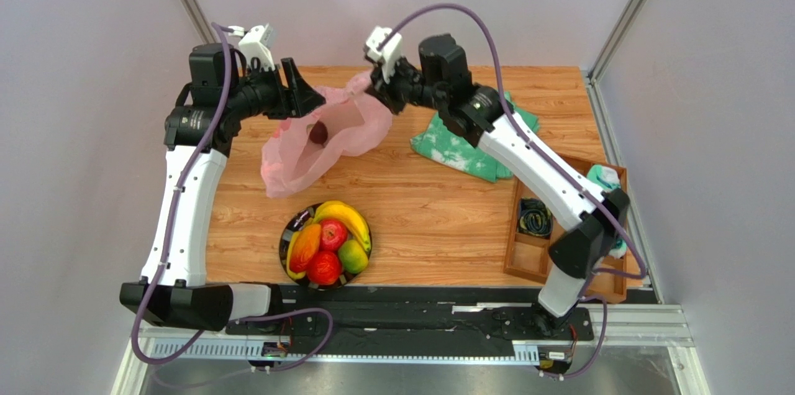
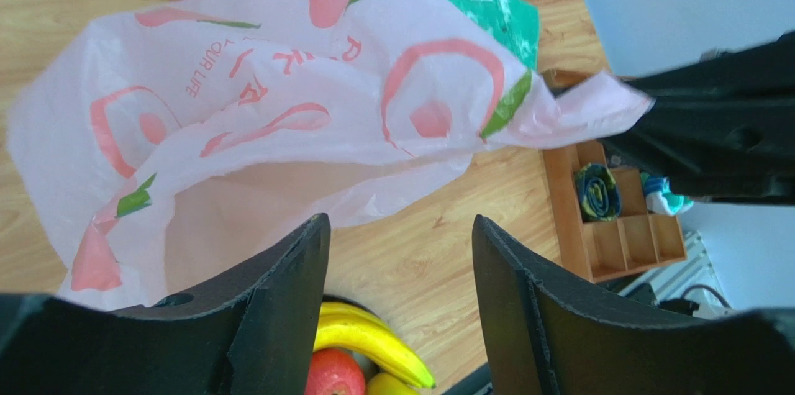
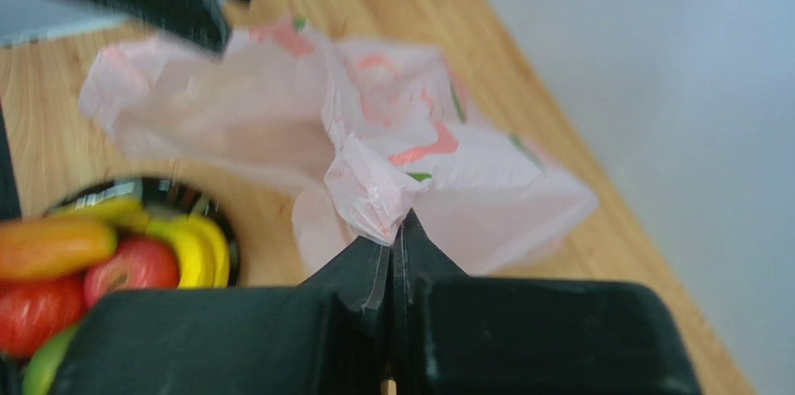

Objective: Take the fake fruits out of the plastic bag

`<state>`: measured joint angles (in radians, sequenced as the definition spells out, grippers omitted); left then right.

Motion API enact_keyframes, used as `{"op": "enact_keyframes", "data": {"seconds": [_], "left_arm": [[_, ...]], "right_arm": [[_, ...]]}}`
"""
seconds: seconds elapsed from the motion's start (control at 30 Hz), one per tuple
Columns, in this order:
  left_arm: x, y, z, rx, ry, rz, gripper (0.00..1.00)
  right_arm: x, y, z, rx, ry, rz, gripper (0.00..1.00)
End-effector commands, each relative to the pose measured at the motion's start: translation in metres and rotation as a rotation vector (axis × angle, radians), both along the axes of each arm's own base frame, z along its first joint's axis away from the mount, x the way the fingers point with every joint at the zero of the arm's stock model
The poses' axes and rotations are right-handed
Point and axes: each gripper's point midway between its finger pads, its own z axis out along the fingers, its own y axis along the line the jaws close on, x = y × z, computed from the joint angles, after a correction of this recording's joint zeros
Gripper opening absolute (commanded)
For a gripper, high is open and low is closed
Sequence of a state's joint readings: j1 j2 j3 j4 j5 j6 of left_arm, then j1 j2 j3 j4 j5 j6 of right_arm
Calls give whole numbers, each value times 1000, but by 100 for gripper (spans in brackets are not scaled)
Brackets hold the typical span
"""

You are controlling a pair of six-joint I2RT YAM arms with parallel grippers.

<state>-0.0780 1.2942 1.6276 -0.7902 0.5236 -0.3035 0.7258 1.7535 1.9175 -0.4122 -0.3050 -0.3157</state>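
Note:
The pink plastic bag [image 1: 303, 148] hangs from my right gripper over the back of the table, its mouth lifted at the right. My right gripper [image 1: 378, 89] is shut on a bunched edge of the bag [image 3: 373, 190], and in the right wrist view its jaws [image 3: 397, 224] are pressed together on the film. A dark plum [image 1: 317, 132] shows inside the bag. My left gripper [image 1: 300, 92] hovers at the bag's upper left, open, with nothing between its fingers [image 2: 399, 220]. Several fake fruits, among them bananas [image 1: 347, 220] and red apples [image 1: 324, 267], sit piled on a black plate [image 1: 291, 227].
A green-and-white cloth [image 1: 457, 148] lies right of the bag, partly under the right arm. A wooden compartment tray [image 1: 536, 227] stands at the table's right edge. The plate sits near the front edge, below the bag.

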Motion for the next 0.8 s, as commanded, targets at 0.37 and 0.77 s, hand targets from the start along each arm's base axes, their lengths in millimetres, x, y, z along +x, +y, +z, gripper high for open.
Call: {"op": "enact_keyframes", "data": {"seconds": [0.37, 0.77], "left_arm": [[-27, -49, -90, 118, 121, -253, 54], [-25, 26, -90, 409, 34, 72, 73]], "right_arm": [[-64, -53, -118, -50, 425, -64, 0], [-60, -59, -79, -31, 339, -82, 0]]}}
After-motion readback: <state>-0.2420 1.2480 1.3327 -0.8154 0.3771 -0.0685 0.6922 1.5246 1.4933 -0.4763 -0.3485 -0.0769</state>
